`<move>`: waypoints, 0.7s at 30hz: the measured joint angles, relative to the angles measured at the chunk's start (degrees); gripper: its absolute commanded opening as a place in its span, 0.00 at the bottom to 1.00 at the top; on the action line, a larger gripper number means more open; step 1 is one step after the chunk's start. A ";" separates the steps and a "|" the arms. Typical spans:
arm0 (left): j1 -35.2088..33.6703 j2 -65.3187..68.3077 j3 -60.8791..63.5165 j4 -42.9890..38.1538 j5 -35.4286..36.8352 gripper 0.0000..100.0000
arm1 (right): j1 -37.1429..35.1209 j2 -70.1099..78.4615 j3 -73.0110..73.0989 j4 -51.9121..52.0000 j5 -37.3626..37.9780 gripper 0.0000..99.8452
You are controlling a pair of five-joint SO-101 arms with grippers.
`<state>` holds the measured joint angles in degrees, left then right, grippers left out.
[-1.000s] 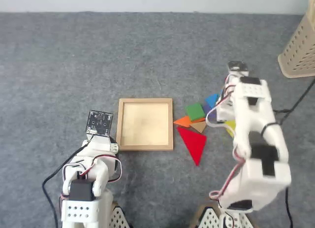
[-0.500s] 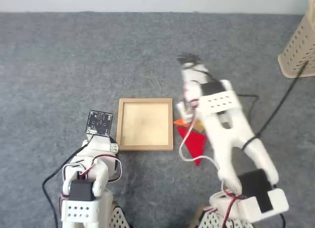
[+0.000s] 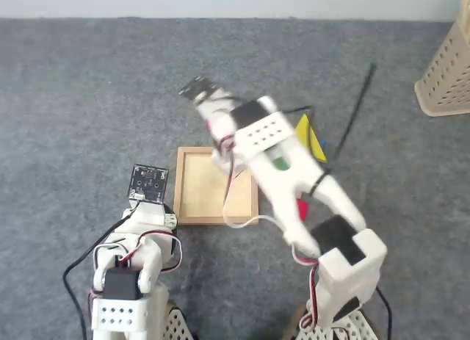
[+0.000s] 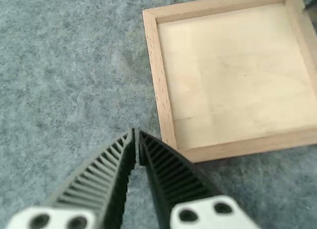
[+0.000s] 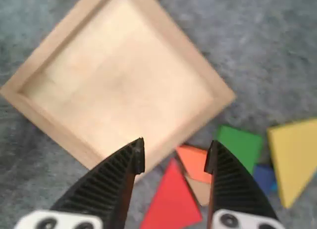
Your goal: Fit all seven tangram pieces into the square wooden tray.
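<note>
The right tool (image 5: 176,150) hangs with its fingers apart and nothing between them, over the rim of the empty wooden tray (image 5: 181,46) on the side where the pieces cluster. The red triangle (image 5: 171,204) and orange piece (image 5: 195,162) lie just beside that rim, with the green piece (image 5: 240,145) and yellow piece (image 5: 292,155) farther out, so the right arm is nearer. The left tool (image 4: 136,135), fingers together, sits by the tray's opposite side.

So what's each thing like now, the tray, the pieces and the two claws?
wooden tray: empty.
red triangle: flat on the carpet, outside the tray.
orange piece: outside the tray, by its rim.
tan piece: outside the tray.
green square: outside the tray.
blue piece: outside the tray.
yellow triangle: outside the tray.
left gripper: shut, empty.
right gripper: open, empty.
</note>
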<state>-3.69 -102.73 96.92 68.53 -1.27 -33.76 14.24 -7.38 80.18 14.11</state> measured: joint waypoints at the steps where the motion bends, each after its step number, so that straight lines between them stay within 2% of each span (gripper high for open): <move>1: 0.00 0.00 0.00 0.00 0.00 0.01 | 1.93 -0.88 0.00 0.70 0.00 0.20; 5: 0.00 0.00 0.00 0.00 0.00 0.01 | 8.44 -5.89 2.02 1.76 0.09 0.20; 12: 0.00 0.00 0.00 0.00 0.00 0.01 | 14.59 -7.38 10.11 -0.97 0.09 0.20; 14: 0.00 0.00 0.00 0.00 0.00 0.01 | 16.70 -7.38 10.20 -0.97 2.55 0.20; 18: 0.00 0.00 0.00 0.00 0.00 0.01 | 20.48 -7.38 10.20 -0.97 7.91 0.29; 21: 0.00 0.00 0.00 0.00 0.00 0.01 | 20.66 -7.38 10.20 -0.97 10.20 0.35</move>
<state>-3.69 -102.73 96.92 68.53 -1.27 -13.10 6.86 2.81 79.21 24.31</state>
